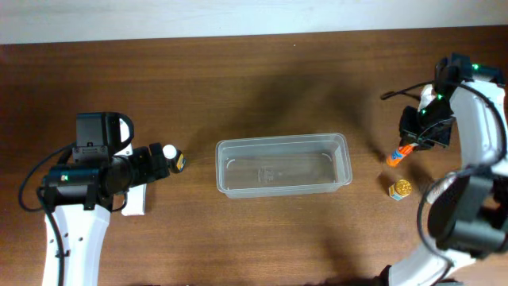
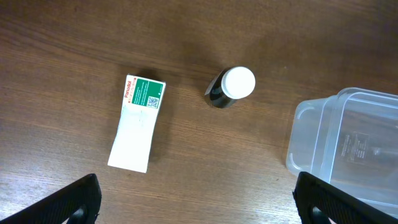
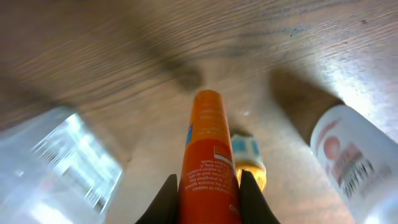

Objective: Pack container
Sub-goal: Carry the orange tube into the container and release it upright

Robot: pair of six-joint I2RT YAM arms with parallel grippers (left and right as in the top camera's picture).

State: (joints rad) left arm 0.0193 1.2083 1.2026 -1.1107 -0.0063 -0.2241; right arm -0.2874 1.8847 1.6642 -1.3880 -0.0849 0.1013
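Note:
The clear plastic container [image 1: 282,143] sits empty at the table's middle; its corner shows in the left wrist view [image 2: 311,143] and it is a blur in the right wrist view [image 3: 56,162]. My right gripper [image 1: 413,141] is right of the container, shut on an orange tube [image 1: 398,154], which fills the space between its fingers [image 3: 208,199] in the right wrist view [image 3: 207,143]. My left gripper [image 2: 199,199] is open and empty above bare wood, left of the container [image 1: 159,161]. A dark small bottle with a white cap [image 2: 231,86] stands just ahead of it.
A white box with a green label [image 2: 137,122] lies left of the dark bottle, partly under the left arm from overhead [image 1: 135,200]. A small yellow bottle [image 1: 400,188] stands below the right gripper [image 3: 249,160]. A white bottle [image 3: 351,162] lies to its right.

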